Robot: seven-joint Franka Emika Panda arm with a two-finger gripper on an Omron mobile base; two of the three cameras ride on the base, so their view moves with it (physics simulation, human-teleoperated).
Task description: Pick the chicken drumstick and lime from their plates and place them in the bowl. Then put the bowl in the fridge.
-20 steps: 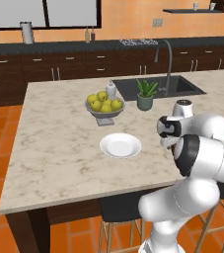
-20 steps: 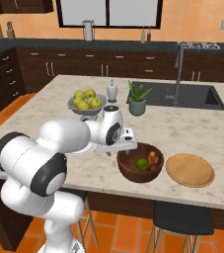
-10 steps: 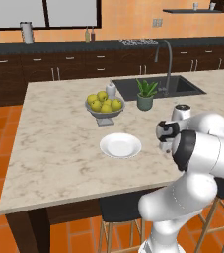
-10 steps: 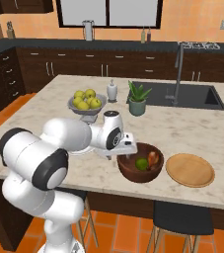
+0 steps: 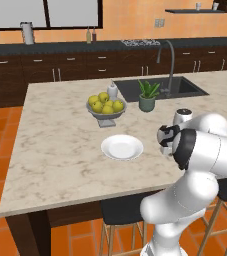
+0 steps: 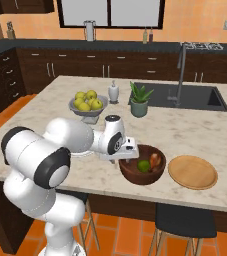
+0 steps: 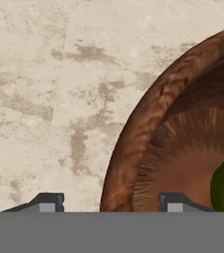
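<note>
1. Across the marble table (image 6: pixel 200 131), lower middle of the right base view, sits the bowl (image 6: pixel 142 170), holding the lime (image 6: pixel 143 166) and chicken drumstick (image 6: pixel 155 160).
2. At the bowl's left rim, the end effector (image 7: pixel 111 202) straddles the wall, fingers (image 7: pixel 48 201) apart, not yet clamped; seat deeper before squeezing.

Glossy white rounded arm (image 6: pixel 50 150) with dark joints.

Bowl (image 6: pixel 141 173): dark-brown wood, upright on the island.
Lime (image 6: pixel 143 166): green, inside.
Drumstick (image 6: pixel 155 160): reddish-brown, at lime's 2 o'clock.
White plate (image 5: pixel 122 148): bare.
Wooden plate (image 6: pixel 192 171): at bowl's 3 o'clock.
</note>
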